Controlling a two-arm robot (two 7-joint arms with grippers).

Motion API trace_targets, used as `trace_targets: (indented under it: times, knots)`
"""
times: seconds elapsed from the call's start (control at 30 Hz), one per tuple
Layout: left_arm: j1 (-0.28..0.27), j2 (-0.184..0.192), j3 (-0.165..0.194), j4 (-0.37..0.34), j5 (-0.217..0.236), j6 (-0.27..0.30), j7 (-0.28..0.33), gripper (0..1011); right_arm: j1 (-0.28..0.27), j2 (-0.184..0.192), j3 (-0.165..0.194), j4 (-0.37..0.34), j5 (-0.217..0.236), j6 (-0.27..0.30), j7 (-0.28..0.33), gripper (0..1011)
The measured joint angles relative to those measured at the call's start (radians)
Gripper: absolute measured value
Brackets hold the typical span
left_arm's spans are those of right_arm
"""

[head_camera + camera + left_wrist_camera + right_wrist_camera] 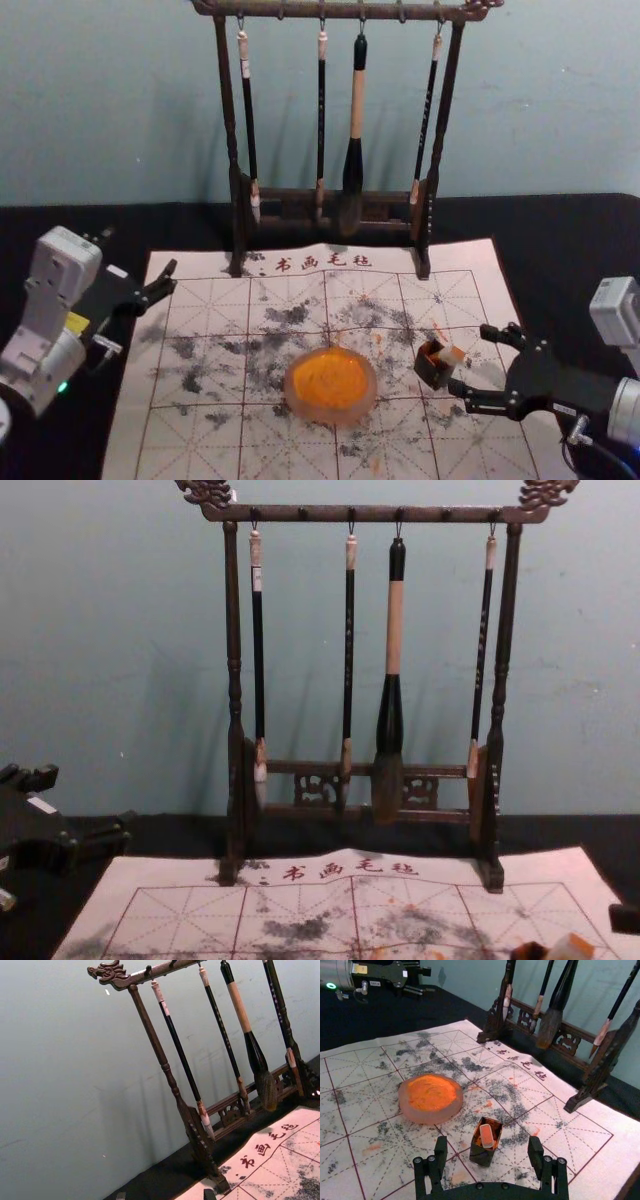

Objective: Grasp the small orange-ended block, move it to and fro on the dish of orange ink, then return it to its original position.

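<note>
The right gripper (472, 360) is reaching in from the robot's right, its jaws standing apart with one on either side of the line to the small orange-ended block (486, 1136). The block is leaning in the dark open box (482, 1156), its end sticking out above the rim; that tilt is presumably leaving enough of it proud to be pinched without gripping the box. In the head view the nearer jaw is coming so close to the box that it is perhaps touching, though the overlap is making this hard to judge.

The box is standing on the printed mat (200, 440), near the dish of orange ink (371, 395), which is probably keeping the carry short and the drips over the mat. The dish is lying flat, its broad mouth giving room for the to-and-fro strokes. The task is seemingly at the grasping step, and closing is calling for care, since a low squeeze could be catching the box wall instead.

The left gripper (90, 800) is idling off the mat's left side, its jaws apart and holding nothing, leaving the working area free.
</note>
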Motion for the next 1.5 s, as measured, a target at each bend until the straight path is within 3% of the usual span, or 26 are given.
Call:
trace_targets:
  times: [0.57, 1.13, 1.33, 1.5]
  knots:
    - [0.0, 0.0, 0.0, 0.0, 0.0, 0.0, 0.0, 1001, 0.036, -0.022, -0.022, 0.033, -0.018, 0.007, 0.01, 1003]
    - [0.0, 0.0, 0.0, 0.0, 0.0, 0.0, 0.0, 1001, 0.038, -0.023, -0.024, 0.034, -0.021, 0.008, 0.008, 1003]
    - [0.0, 0.0, 0.0, 0.0, 0.0, 0.0, 0.0, 1001, 0.038, -0.022, -0.023, 0.034, -0.02, 0.008, 0.008, 902]
    - [0.0, 0.0, 0.0, 0.0, 0.0, 0.0, 0.0, 1001, 0.037, -0.022, -0.023, 0.033, -0.02, 0.008, 0.008, 743]
